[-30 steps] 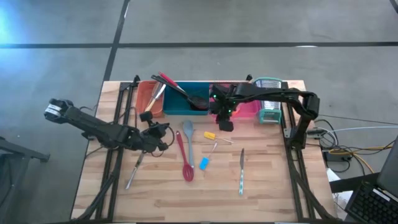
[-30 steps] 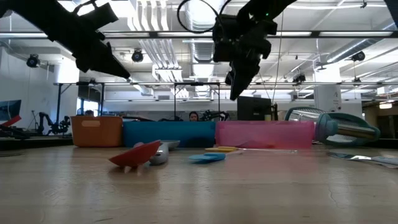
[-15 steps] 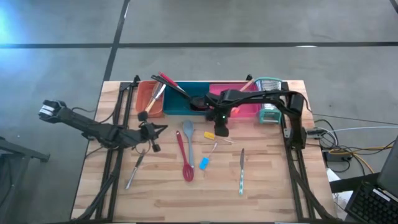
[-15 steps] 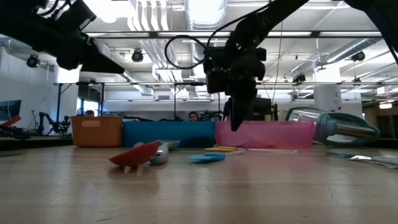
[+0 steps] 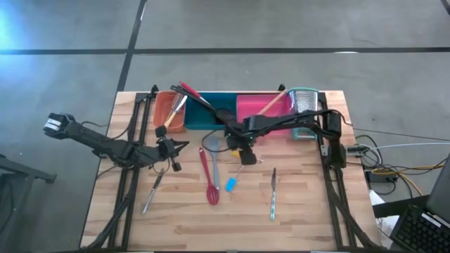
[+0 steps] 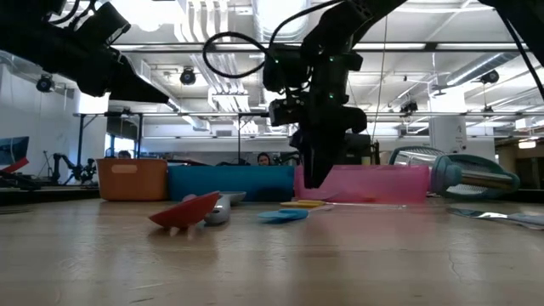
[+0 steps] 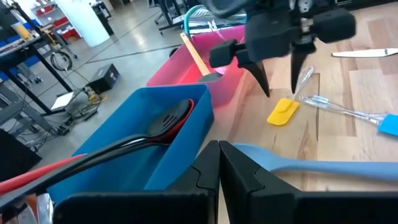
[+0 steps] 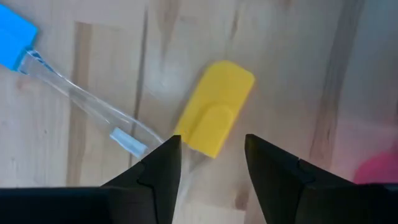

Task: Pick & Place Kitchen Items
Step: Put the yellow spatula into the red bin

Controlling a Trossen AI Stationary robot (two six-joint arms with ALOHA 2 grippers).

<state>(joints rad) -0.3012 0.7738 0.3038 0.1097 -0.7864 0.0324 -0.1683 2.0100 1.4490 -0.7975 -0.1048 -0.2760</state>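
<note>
Kitchen utensils are partly sorted: several sit in the trays, while a red spoon, grey spatula, knife and yellow scraper lie on the tabletop. The right gripper hangs low and part open above the scraper; the left gripper waits closed.

This is a robotics lab or open workshop hall, not a kitchen. A wooden worktop stands on a bare grey concrete floor marked with dark lines. Exposed ceiling ducts and strip lighting run overhead, shelving racks and cables stand around, and a person sits far behind.
</note>
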